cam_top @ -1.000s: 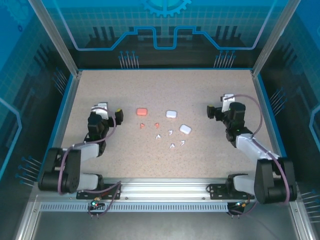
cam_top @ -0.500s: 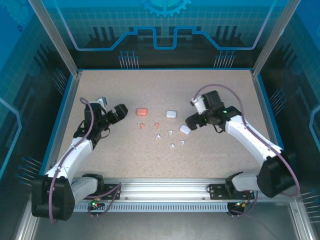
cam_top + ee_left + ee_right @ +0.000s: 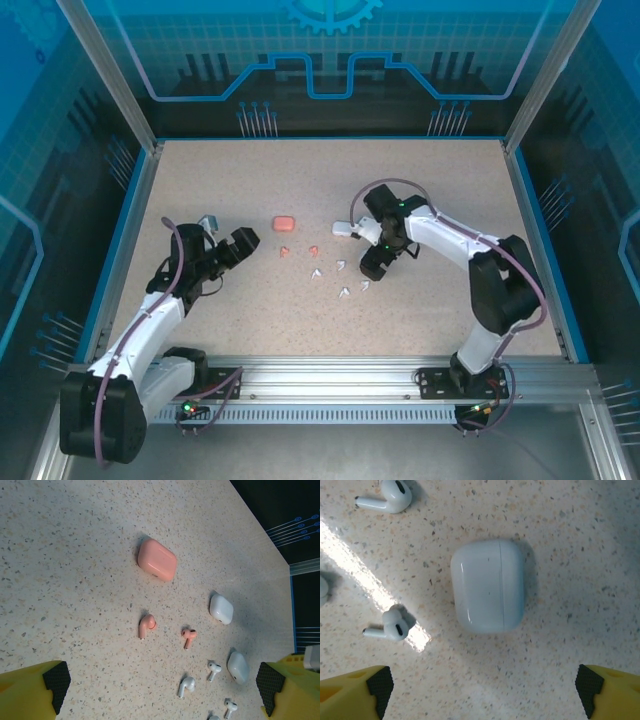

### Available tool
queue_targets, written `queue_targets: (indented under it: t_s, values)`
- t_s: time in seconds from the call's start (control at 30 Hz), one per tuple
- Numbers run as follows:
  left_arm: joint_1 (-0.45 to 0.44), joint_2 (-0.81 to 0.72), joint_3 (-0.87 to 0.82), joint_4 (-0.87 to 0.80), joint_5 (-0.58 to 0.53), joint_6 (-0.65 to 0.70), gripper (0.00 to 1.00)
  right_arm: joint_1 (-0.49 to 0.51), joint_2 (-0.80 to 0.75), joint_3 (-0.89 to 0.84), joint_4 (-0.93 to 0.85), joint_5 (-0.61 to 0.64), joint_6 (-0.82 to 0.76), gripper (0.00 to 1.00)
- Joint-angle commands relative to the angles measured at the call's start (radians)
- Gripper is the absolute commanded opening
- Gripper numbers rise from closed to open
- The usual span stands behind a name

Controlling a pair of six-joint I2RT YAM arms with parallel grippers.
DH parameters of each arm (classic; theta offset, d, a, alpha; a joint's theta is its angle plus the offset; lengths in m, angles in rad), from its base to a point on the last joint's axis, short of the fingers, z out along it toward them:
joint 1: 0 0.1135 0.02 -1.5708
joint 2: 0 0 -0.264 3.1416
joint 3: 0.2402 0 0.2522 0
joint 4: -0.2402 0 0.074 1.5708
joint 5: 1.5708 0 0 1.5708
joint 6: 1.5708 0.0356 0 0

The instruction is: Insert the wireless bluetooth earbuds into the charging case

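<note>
Three shut charging cases lie on the speckled table: a salmon case (image 3: 284, 223) (image 3: 157, 560) and two white cases (image 3: 343, 228) (image 3: 221, 608) (image 3: 238, 667). Two salmon earbuds (image 3: 147, 625) (image 3: 189, 636) (image 3: 284, 251) and several white earbuds (image 3: 187, 686) (image 3: 214, 668) (image 3: 345, 292) are scattered in front of them. My right gripper (image 3: 372, 264) (image 3: 482, 690) hovers open just over the nearer white case (image 3: 488, 585), which lies ahead of its fingertips with earbuds (image 3: 390, 626) (image 3: 390, 497) to its left. My left gripper (image 3: 240, 240) (image 3: 162, 687) stands open and empty, left of the salmon buds.
Blue raised rims (image 3: 130, 230) bound the table on the left, right and back. The arm bases sit on the rail (image 3: 320, 375) at the near edge. Bare table stretches behind the cases and in front of the earbuds.
Both arms have unfolded from their rest poses. The right gripper swung left and down over the nearer white case. The left gripper moved slightly right toward the salmon earbuds.
</note>
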State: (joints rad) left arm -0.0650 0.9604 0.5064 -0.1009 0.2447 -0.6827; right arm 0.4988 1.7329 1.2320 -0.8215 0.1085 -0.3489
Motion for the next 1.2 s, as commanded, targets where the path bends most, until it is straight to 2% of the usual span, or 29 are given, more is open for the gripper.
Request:
queue_targets:
  t_s: [0.0, 0.47, 0.83, 1.03, 1.17]
  values:
    - [-0.004, -0.005, 0.015, -0.03, 0.01, -0.008, 0.99, 0.015, 0.062, 0.043, -0.021, 0.005, -0.055, 0.93]
    - [-0.004, 0.023, 0.029, -0.046, -0.016, 0.004, 0.99, 0.019, 0.215, 0.108, -0.006, -0.002, -0.076, 0.81]
    - [-0.004, 0.026, 0.036, -0.056, -0.017, 0.003, 0.99, 0.019, 0.267, 0.12, 0.018, 0.027, -0.073, 0.65]
    - [-0.006, 0.029, 0.045, -0.056, 0.004, -0.008, 0.99, 0.015, 0.224, 0.08, 0.081, 0.005, -0.059, 0.5]
    - [-0.007, 0.034, 0.063, -0.044, 0.064, -0.015, 0.99, 0.015, 0.141, 0.043, 0.123, 0.008, -0.065, 0.47]
